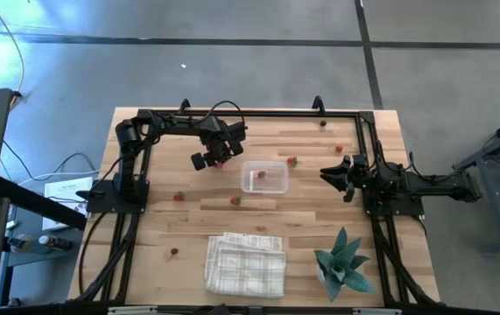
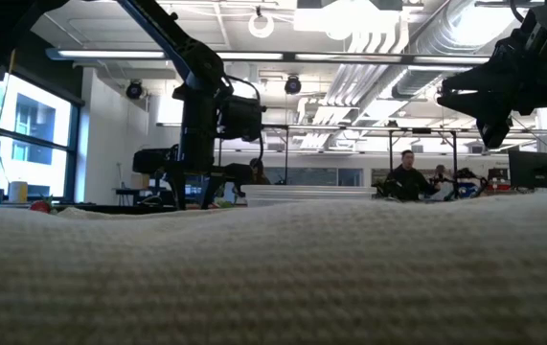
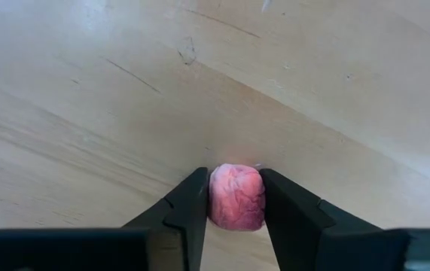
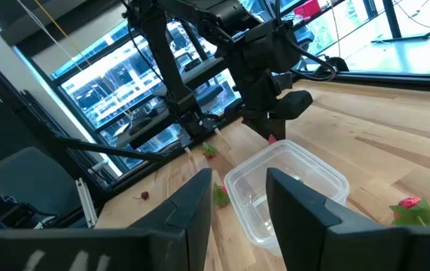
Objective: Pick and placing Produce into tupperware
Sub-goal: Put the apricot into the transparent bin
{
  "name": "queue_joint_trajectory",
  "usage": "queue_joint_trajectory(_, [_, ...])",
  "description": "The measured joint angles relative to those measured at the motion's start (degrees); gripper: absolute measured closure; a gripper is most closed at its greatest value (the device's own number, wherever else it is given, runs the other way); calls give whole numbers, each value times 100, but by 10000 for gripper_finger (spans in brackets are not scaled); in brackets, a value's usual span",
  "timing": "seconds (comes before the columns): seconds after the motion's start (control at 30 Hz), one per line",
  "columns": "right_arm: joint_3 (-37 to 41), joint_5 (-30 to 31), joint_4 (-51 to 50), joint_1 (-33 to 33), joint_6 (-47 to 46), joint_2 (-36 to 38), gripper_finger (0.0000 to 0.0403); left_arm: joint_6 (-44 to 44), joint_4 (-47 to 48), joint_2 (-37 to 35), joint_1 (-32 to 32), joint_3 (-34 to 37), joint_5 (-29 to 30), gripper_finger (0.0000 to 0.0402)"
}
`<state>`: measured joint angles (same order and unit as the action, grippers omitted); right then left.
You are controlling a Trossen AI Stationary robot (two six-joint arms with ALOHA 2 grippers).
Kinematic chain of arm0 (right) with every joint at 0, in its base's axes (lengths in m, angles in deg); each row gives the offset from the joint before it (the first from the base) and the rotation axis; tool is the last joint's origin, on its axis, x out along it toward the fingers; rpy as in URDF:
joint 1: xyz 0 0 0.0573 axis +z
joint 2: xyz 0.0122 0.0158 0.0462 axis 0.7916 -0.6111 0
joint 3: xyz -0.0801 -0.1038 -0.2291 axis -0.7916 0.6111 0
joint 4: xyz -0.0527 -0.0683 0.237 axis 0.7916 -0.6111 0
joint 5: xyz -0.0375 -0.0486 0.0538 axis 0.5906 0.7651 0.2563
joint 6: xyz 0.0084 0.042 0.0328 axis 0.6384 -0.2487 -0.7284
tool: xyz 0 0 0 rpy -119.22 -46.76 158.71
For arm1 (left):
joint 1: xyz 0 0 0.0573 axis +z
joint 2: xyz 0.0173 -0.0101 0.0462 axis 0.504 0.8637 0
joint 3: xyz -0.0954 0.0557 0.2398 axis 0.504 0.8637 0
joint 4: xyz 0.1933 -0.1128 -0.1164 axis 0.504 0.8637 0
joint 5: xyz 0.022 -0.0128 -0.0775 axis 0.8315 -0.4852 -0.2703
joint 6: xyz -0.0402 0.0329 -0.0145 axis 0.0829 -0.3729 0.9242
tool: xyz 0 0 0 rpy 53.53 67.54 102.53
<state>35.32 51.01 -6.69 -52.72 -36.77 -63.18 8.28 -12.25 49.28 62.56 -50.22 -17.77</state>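
the folded cloth [image 2: 273,278] fills the lower part of the low view, hiding the tabletop. the left gripper [image 3: 231,197] pinches a wrinkled red produce piece [image 3: 236,195] above bare wood, just beside the clear rounded tupperware [image 1: 264,177]. the right gripper [image 4: 237,197] hangs parted and empty, apart from it. other pieces [image 1: 235,200] lie scattered.

We see the clear tupperware [image 1: 264,177] at frame centre, upright and open. Red produce pieces [image 1: 235,200] lie scattered around it; one pinkish piece [image 3: 236,196] sits pinched between dark fingers [image 3: 187,213].
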Motion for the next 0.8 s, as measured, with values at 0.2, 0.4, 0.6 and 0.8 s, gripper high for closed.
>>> queue_joint_trajectory(0.2, [0, 0, -1, 0, -1, 0, 286, 0, -1, 0, 0, 0, -33, 285])
queue_joint_trajectory(0.4, [0, 0, -1, 0, -2, 0, 286, 30, 33, 0, -4, 0, -39, 266])
queue_joint_trajectory(0.6, [0, 0, 0, 0, -4, 0, 286, 44, 33, 0, -4, 0, -46, 259])
queue_joint_trajectory(0.8, [0, 1, -2, 0, -4, 0, 286, 14, -13, -2, -89, 0, -45, 259])
